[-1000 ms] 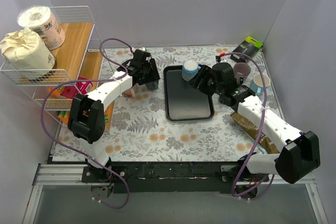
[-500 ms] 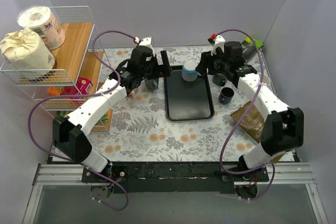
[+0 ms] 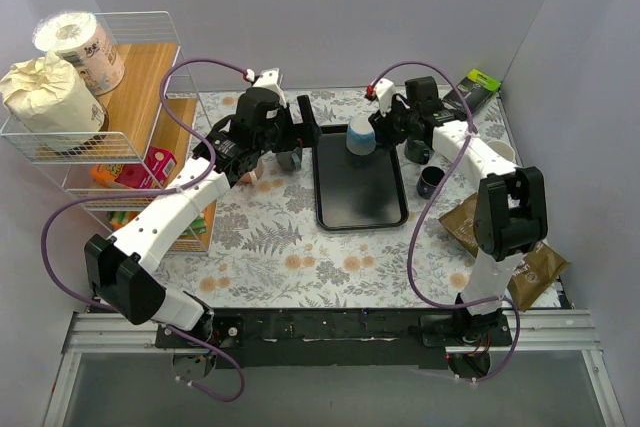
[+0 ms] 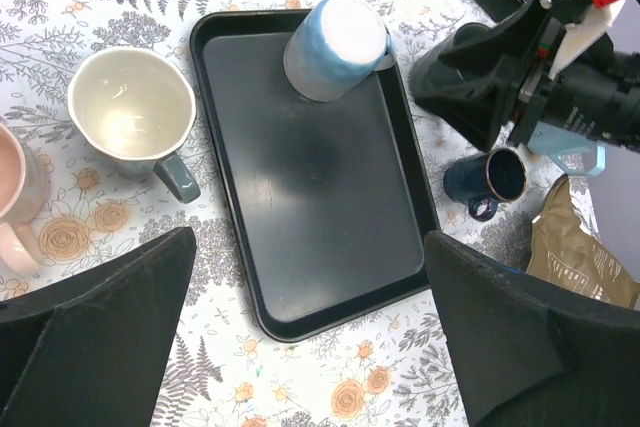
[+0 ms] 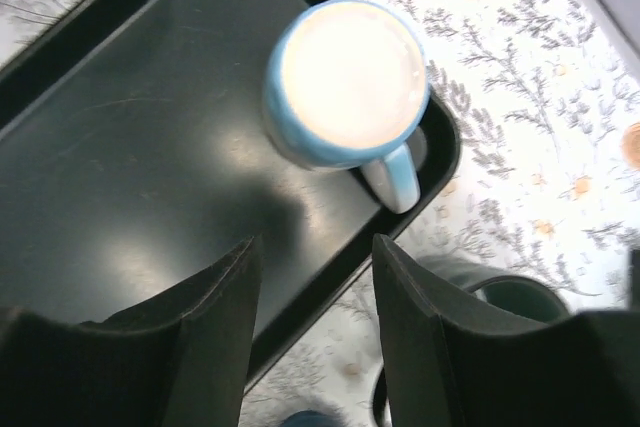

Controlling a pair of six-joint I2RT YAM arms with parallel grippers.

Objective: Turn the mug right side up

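The blue mug (image 3: pixel 361 135) stands upside down at the far end of the black tray (image 3: pixel 360 202), its white base up. It shows in the left wrist view (image 4: pixel 335 44) and in the right wrist view (image 5: pixel 345 82), handle toward the tray's rim. My right gripper (image 3: pixel 388 127) is open and empty, just right of the mug and above the tray's edge (image 5: pixel 315 247). My left gripper (image 3: pixel 305 137) is open and empty, left of the tray's far end, high over the tray (image 4: pixel 308 247).
A white mug with a grey handle (image 4: pixel 132 107) and a pink mug (image 4: pixel 15 197) stand left of the tray. A small navy mug (image 4: pixel 495 179), a dark green mug (image 5: pixel 510 297) and brown packets (image 3: pixel 470 227) lie to its right. A wire shelf rack (image 3: pixel 120 117) stands at the left.
Both arms have swung toward the far end of the table. My right gripper has moved down beside the mug. The mug stays at the tray's far end.
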